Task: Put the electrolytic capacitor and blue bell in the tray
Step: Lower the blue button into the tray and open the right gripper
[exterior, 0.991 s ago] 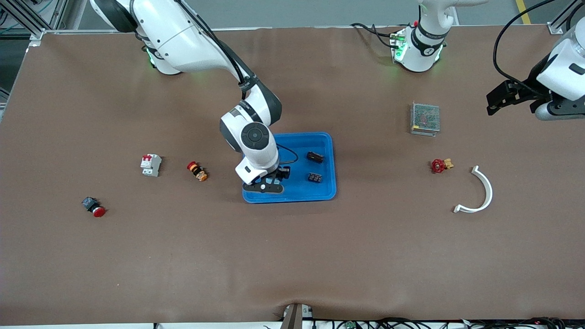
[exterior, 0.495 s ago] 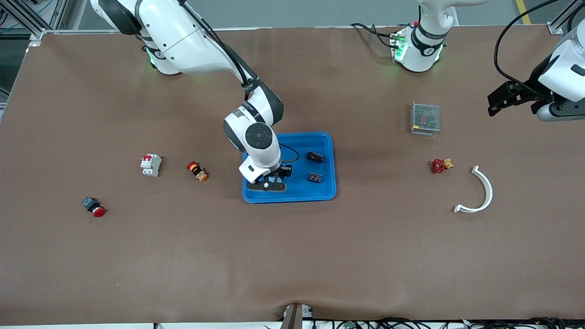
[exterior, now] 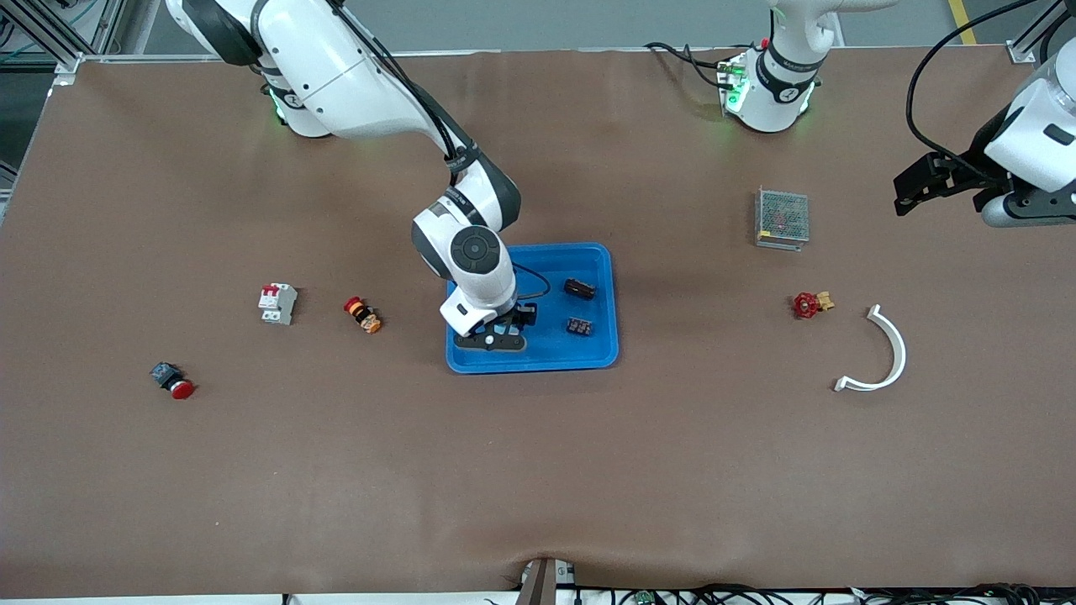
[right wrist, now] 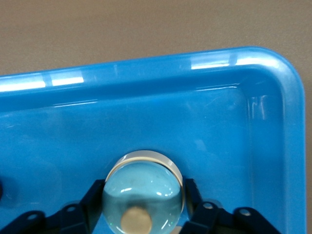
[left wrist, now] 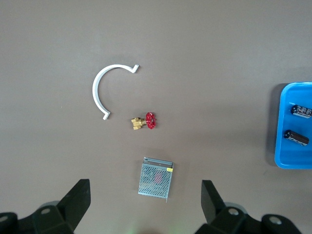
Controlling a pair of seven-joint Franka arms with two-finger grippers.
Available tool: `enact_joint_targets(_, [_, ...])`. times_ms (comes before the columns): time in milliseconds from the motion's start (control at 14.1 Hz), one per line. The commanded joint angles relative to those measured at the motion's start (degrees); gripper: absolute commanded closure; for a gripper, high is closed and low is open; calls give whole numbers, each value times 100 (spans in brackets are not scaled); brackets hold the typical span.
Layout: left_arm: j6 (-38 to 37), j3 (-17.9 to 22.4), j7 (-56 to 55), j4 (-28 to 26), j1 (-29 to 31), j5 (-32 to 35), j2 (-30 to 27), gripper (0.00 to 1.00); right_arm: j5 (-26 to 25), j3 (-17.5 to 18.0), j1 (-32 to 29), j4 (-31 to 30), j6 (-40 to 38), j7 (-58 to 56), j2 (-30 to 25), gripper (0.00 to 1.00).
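Note:
The bright-blue tray point(exterior: 555, 349) lies mid-table. My right gripper point(exterior: 496, 338) is low inside it, at the end nearer the right arm. It is opening around the blue bell point(right wrist: 144, 190), a pale blue dome with a brass stud. A finger stands on each side, close to the tray's rim point(right wrist: 146, 73). Two small dark parts lie in the tray: both black cylinders. I cannot tell which is the capacitor. My left gripper point(exterior: 912, 186) waits, open and empty, over the left arm's end of the table, and its wrist view shows it point(left wrist: 144, 195).
A metal mesh box point(exterior: 782, 218), a red valve point(exterior: 809, 304) and a white curved piece point(exterior: 883, 357) lie toward the left arm's end. A white breaker point(exterior: 277, 302), an orange-red button point(exterior: 362, 314) and a red push button point(exterior: 172, 381) lie toward the right arm's end.
My right gripper has shifted slightly toward the tray's middle with the blue bell still in it. The left arm has barely stirred.

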Motion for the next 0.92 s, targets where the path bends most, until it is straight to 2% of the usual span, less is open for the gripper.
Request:
enact_joint_targets(0, [-135, -15, 152, 120, 39, -91, 33, 0, -104, -9, -38, -4, 16, 22, -46, 0])
enact_joint_targets(212, [-135, -15, 152, 111, 22, -91, 33, 0, -104, -9, -29, 23, -63, -31, -159, 0])
enact_joint_targets(354, [-127, -24, 152, 103, 13, -91, 42, 0, -104, 0, -29, 22, -605, -135, -457, 0])
enact_joint_targets(849, [-127, -24, 152, 103, 13, -170, 69, 0, -16, 9, -205, -13, -2767, -847, -2179, 0])
